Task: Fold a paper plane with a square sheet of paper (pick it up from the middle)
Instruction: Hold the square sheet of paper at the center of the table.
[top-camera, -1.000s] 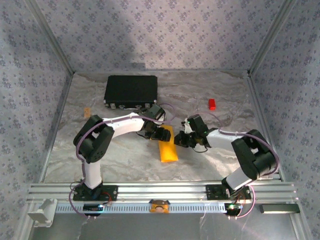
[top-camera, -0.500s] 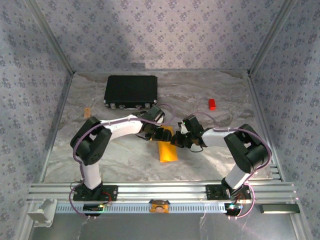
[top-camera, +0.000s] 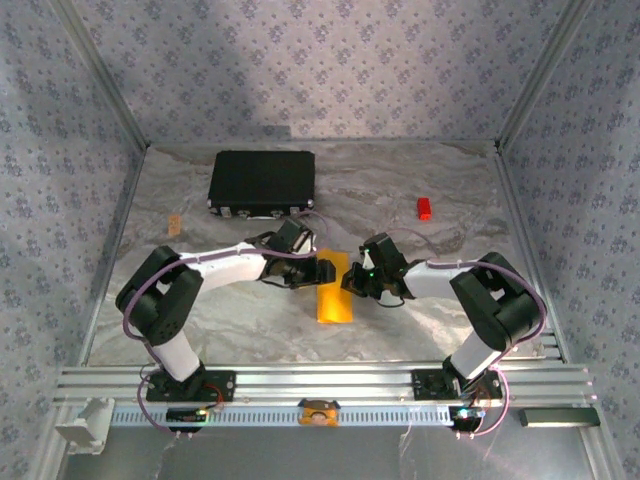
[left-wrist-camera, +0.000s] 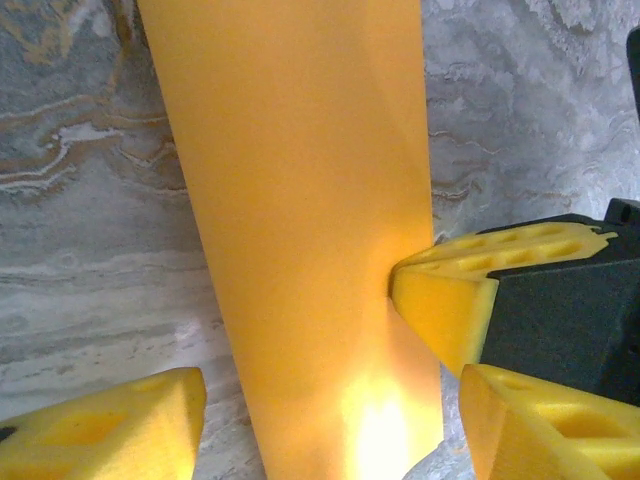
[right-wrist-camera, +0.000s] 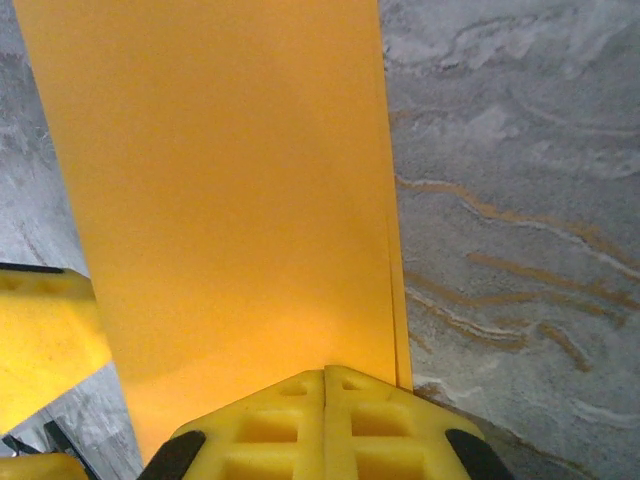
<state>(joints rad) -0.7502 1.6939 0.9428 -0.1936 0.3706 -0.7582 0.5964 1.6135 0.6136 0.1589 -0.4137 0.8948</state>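
Marbled grey table (top-camera: 260, 325) bears orange paper (top-camera: 335, 292); floral walls (top-camera: 330, 70)

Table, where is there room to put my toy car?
Bare grey marbled table lies along the front, between the folded orange paper sheet and the metal rail, and at the back between the black rectangular case and small red block. The middle is crowded: left pincer and right pincer meet at the paper.
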